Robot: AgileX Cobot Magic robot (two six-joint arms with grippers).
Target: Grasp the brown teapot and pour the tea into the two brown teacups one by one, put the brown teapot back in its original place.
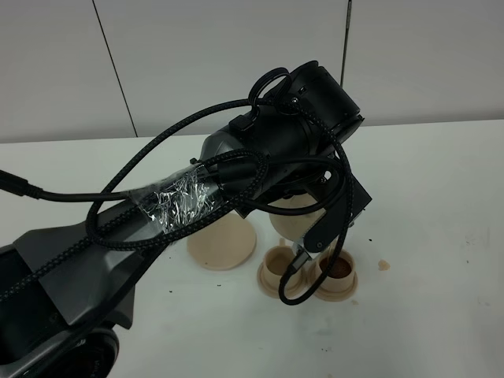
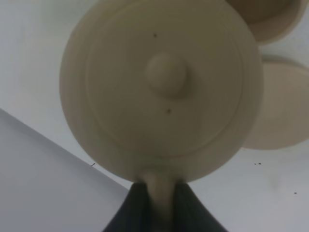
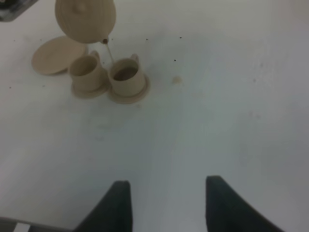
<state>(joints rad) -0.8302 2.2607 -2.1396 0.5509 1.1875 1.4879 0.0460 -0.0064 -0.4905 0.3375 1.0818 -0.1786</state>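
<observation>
exterior: overhead | left wrist: teapot close | right wrist: teapot far

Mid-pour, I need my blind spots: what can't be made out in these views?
Exterior high: the left arm covers most of the brown teapot, and its spout cannot be seen.
Left wrist: the teapot's body hides the spout, and one teacup is cut off by the picture edge.
Right wrist: small and blurred, so the fill of the teacup nearer the saucer cannot be told.
</observation>
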